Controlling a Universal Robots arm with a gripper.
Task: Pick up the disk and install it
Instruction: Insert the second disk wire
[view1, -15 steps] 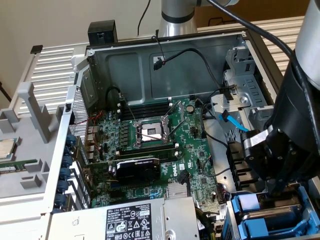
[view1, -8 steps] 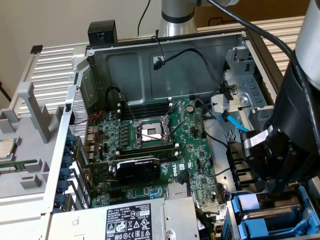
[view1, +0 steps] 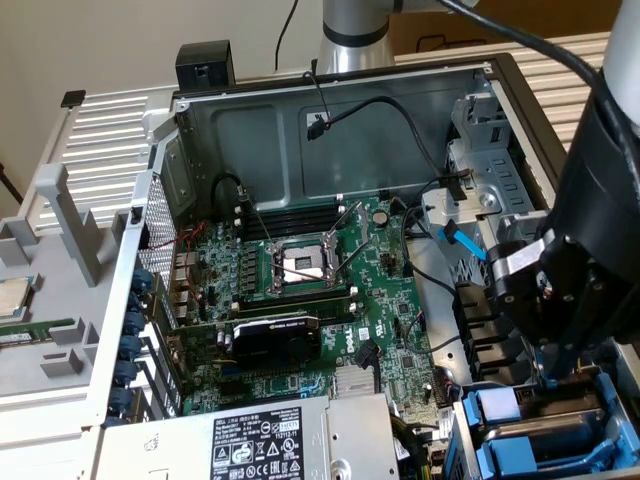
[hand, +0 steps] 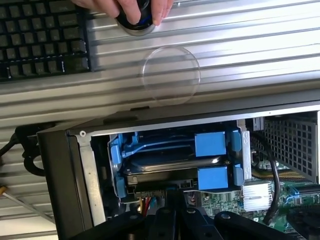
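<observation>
- The jaws (view1: 552, 380) are sitting fully closed, reaching down into the drive bay at the exterior view's lower right corner of the open case (view1: 330, 110).
- Whether they are pinching anything cannot be told; their tips are touching or just above the blue frame.
- In the wrist view the jaws (hand: 172, 200) are pressing against the near edge of the disk (hand: 170, 167).
- The disk is lying flat inside the bay, clipped in its blue frame (hand: 212, 145), between upper and lower blue tabs.
- The motherboard (view1: 300, 290) is lying well apart from the jaws, towards the exterior view's left.
- A hand (hand: 127, 7) is resting on a round knob (hand: 135, 22) beside a keyboard (hand: 42, 37) on the worktop (hand: 250, 40).
</observation>
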